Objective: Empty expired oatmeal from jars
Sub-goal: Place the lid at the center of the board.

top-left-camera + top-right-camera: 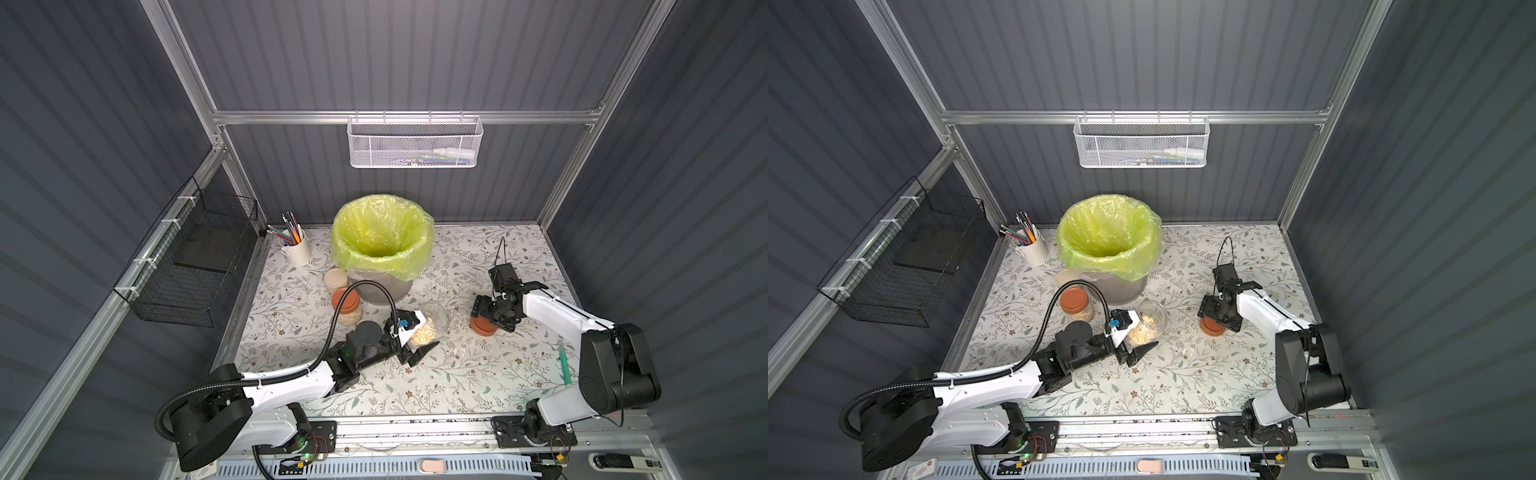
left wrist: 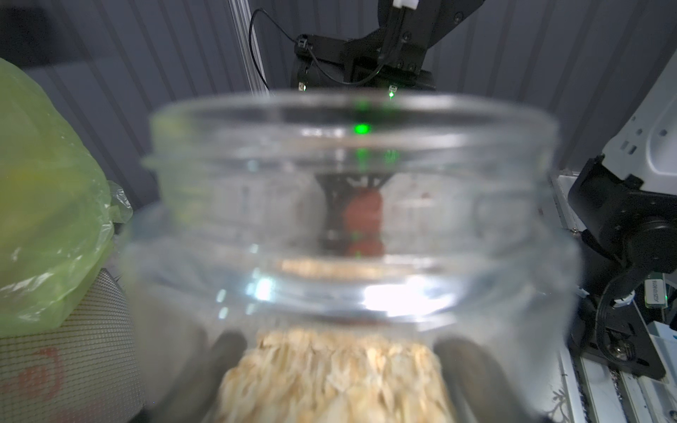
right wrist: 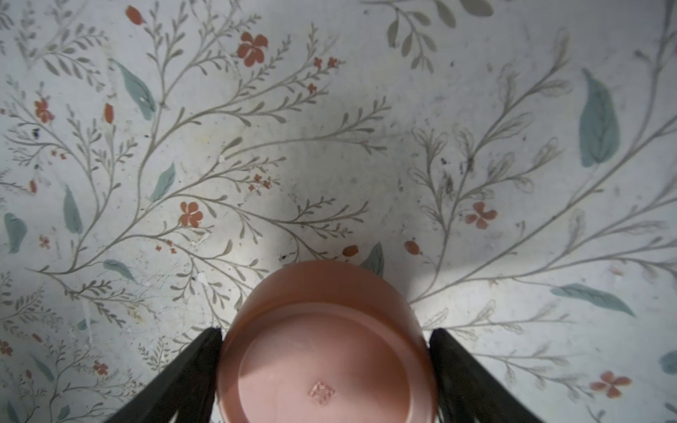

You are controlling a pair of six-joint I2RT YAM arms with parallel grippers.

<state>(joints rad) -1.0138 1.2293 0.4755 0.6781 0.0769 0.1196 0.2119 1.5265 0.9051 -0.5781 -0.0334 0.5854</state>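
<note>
Left tool (image 1: pixel 417 334) clamps the tilted open jar (image 1: pixel 436 318), oatmeal (image 2: pixel 329 377) inside, beside the bagged bin (image 1: pixel 409 268); right tool (image 3: pixel 326 333) pinches a brown lid (image 3: pixel 322 373) down by the desk (image 1: pixel 457 386); a hose (image 1: pixel 374 283) crosses a lidded jar (image 1: pixel 351 299).

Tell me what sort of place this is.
Probably a robot test booth dressed as a home corner: grey ribbed walls on an aluminium frame, robot arms mounted on a front rail, and a floral-covered table carrying a lined bin.
</note>
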